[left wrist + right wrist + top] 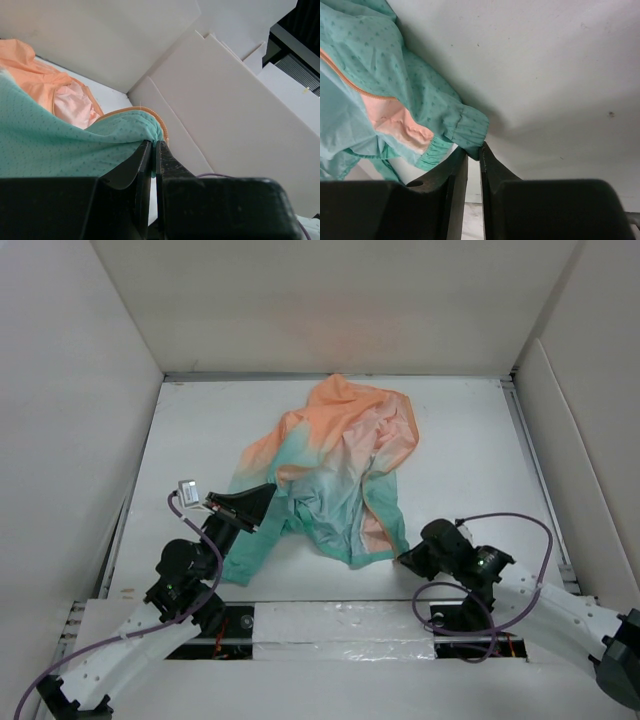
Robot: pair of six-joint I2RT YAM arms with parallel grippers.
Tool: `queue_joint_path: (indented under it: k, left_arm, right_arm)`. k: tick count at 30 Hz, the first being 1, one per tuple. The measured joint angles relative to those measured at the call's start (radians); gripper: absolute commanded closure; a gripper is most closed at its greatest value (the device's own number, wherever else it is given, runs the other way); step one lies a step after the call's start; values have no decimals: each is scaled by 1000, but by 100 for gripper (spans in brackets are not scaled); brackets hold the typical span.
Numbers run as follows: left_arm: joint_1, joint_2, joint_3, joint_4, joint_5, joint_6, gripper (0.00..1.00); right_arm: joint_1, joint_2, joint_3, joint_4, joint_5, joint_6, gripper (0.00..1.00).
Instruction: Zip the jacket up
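The jacket lies crumpled mid-table, orange at the far end fading to teal at the near end. My left gripper is at its near left teal edge. In the left wrist view the jaws are shut on a fold of teal fabric, with the orange zipper edge just past the tips. My right gripper is at the jacket's near right corner. In the right wrist view it is shut on a teal elastic hem; an orange zipper line runs across the teal cloth.
White walls enclose the table on the left, back and right. A purple cable loops over the right arm and another over the left. A white foil-covered strip runs along the near edge between the arm bases.
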Motion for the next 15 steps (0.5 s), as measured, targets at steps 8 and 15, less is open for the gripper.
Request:
queue_joint_path:
  k: [8, 15]
  left_arm:
    - [0, 0, -1, 0, 2, 0, 100]
    - [0, 0, -1, 0, 11, 0, 100]
  right_arm:
    - [1, 56, -5, 29, 40, 6, 89]
    - [2, 107, 5, 58, 58, -32, 100]
